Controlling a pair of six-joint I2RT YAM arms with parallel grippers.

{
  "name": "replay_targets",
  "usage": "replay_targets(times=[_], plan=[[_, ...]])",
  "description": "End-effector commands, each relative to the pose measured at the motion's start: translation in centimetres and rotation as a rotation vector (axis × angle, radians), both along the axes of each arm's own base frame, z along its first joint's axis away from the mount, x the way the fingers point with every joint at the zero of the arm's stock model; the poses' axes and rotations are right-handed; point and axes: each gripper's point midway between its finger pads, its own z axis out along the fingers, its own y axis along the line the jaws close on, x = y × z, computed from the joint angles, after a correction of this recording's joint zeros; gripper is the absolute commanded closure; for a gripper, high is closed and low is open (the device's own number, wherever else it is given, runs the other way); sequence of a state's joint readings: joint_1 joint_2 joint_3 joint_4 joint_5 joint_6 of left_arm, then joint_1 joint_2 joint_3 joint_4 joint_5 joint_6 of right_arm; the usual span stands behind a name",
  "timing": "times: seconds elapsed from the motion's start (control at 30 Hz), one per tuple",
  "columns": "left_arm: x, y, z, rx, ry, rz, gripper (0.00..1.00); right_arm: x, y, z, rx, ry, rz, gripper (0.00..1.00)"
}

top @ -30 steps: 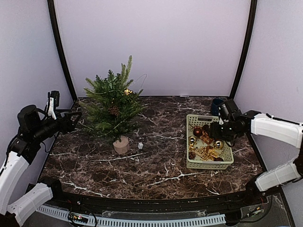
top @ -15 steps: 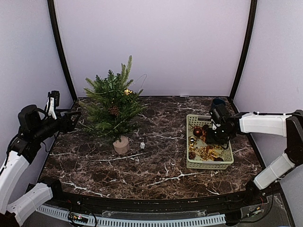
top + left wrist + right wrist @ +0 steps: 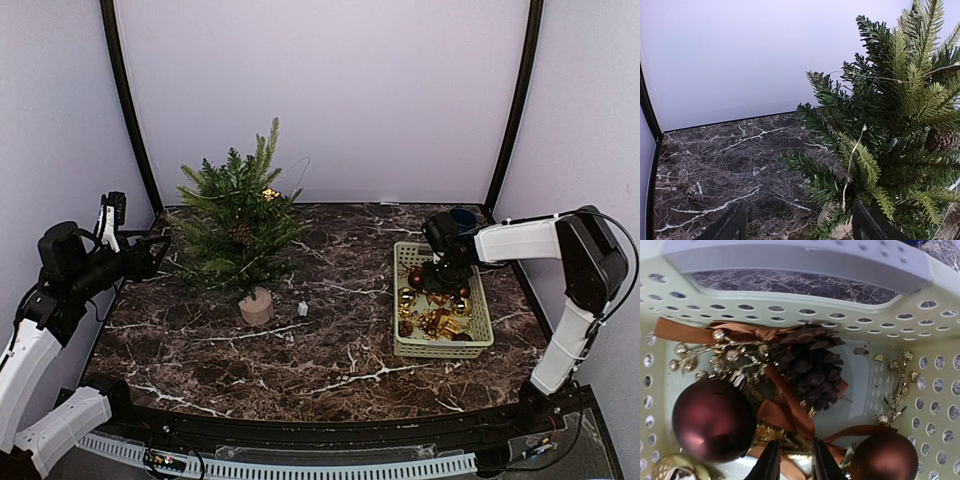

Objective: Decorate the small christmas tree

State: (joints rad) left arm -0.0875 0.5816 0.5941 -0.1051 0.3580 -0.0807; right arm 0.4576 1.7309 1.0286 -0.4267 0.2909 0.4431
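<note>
Status: small green artificial christmas tree [image 3: 240, 225] in a beige pot stands left-rear on the dark marble tabletop [image 3: 340, 370]. It carries one brown pine cone [image 3: 241, 235] and one small gold ornament [image 3: 268, 194].

The pale green perforated plastic basket [image 3: 440, 351] on the right holds many ornaments, so most of the work likely remains.

Left gripper [image 3: 802, 225]: jaws wide, empty, beside the tree.

Right gripper [image 3: 792, 462]: down in the basket, jaws narrow over copper ribbon [image 3: 785, 415]; cannot tell whether it has a grip.
</note>
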Motion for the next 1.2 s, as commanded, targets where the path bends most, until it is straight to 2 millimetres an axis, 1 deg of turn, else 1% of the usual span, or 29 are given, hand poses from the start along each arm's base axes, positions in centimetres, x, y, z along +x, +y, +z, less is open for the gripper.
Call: replay_targets(times=[0.0,0.2,0.5,0.57,0.6,0.67,0.7,0.83,0.93,1.07,1.17], plan=[[0.0,-0.2,0.3,0.013,-0.019,-0.017,0.26,1.8,-0.6,0.7,-0.064,-0.044,-0.005,0.77],[0.1,-0.2,0.2,0.014,-0.016,-0.015,0.26,1.5,-1.4,-0.1,-0.113,-0.025,-0.011,0.78],[0.0,-0.5,0.1,0.012,-0.014,-0.038,0.26,1.4,-1.5,-1.2,-0.131,-0.007,-0.003,0.78],[-0.1,-0.6,0.1,0.01,-0.014,-0.045,0.26,1.4,-1.6,-1.4,-0.139,-0.003,-0.001,0.81],[-0.1,-0.6,0.1,0.011,-0.014,-0.044,0.26,1.4,-1.7,-1.5,-0.143,-0.003,-0.002,0.88],[-0.1,-0.6,0.2,0.011,-0.017,-0.046,0.26,1.4,-1.7,-1.3,-0.139,-0.008,-0.006,0.97],[-0.1,-0.6,0.1,0.012,-0.017,-0.045,0.26,1.4,-1.7,-1.1,-0.135,-0.014,-0.007,1.0],[-0.1,-0.7,0.1,0.013,-0.019,-0.05,0.26,1.2,-1.6,0.5,-0.11,-0.043,-0.009,1.0],[-0.2,-0.9,0.2,0.01,-0.021,-0.066,0.26,0.7,-1.8,2.2,-0.095,-0.064,-0.017,1.0],[-0.4,-1.3,-0.1,0.019,-0.015,-0.092,0.29,-0.1,-2.1,5.7,-0.061,-0.11,-0.02,1.0],[-0.4,-1.3,-0.1,0.026,-0.017,-0.093,0.29,-0.9,-1.9,8.3,-0.02,-0.135,-0.007,1.0]])
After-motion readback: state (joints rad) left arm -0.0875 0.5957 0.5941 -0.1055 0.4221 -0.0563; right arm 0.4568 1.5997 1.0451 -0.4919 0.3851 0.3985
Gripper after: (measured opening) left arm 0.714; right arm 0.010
